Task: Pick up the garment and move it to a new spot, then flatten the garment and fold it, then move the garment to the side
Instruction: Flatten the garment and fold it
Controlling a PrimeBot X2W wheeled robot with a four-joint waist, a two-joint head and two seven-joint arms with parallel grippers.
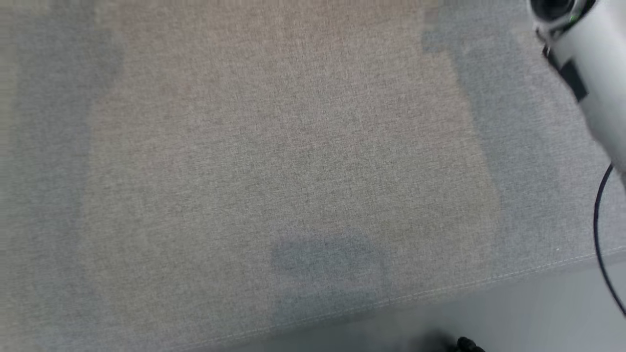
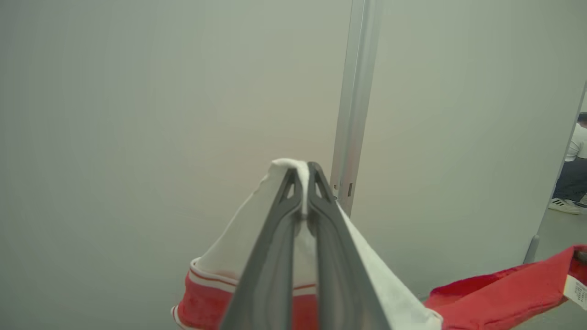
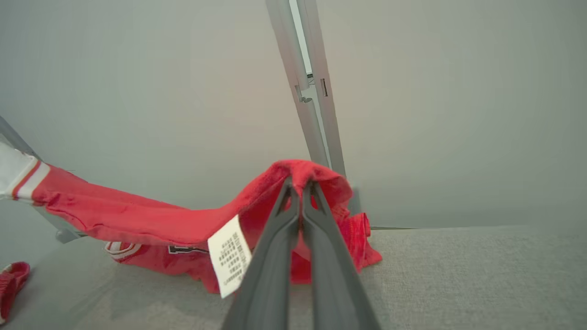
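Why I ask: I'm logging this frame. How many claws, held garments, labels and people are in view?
Claws: 2, left claw and right claw, both shut on the garment.
Held garments: 1, red and white.
Labels: 1, the white care label.
People: 1, a person in the background.
Total: 5.

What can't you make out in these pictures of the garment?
Print on label: right wrist view, too small to read.
Lettering on garment: right wrist view, hidden by a fold and the label.
Lower part of garment: left wrist view, cut by the bottom edge, behind the left gripper.
Person: left wrist view, cut by the right edge.
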